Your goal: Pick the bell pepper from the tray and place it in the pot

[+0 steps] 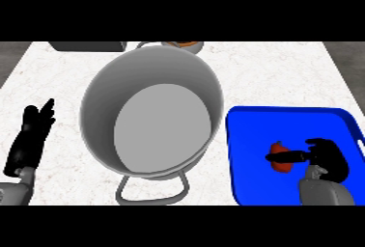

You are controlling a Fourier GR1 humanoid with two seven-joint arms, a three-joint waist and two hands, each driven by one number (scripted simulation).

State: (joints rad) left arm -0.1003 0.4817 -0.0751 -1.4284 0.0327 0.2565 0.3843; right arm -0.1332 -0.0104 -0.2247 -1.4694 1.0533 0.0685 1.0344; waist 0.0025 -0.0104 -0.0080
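Observation:
An orange-red bell pepper (280, 164) lies on the blue tray (257, 130) at the right of the counter. My right hand (328, 157) is over the tray, its thumb straight across the pepper's middle, hiding part of it. The big grey pot (100, 96) stands in the centre, its inside bare, one loop handle toward me. At the left edge my left hand (28, 140) rests open, fingers pointing up, apart from the pot.
Behind the pot, a small grey bowl with something orange (187, 44) in it sits at the far edge. A dark grey block (87, 46) lies at the back left. The white marble counter (285, 72) ends at both sides.

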